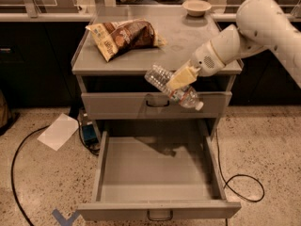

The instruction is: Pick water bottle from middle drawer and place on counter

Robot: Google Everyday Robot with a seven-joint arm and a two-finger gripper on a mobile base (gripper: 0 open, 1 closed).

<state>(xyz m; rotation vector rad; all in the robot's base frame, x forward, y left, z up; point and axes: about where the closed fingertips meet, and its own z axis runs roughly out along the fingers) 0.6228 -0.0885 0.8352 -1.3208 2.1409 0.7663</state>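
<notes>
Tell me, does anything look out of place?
A sheet of paper lies on the floor left of the open middle drawer. The pincer, before the counter's front edge, holds the water bottle tilted, cap downward.

warm, fairly dim light falls from above onto the flat matte grey metal counter (188, 46). the pale two-finger gripper (181, 76), clamped on the small clear ribbed plastic water bottle (190, 98) before the counter's front edge, casts a soft dark shadow on the rear floor of the wide shallow grey metal middle drawer (155, 178). the white rounded robot arm (263, 13) has a mild sheen.
</notes>
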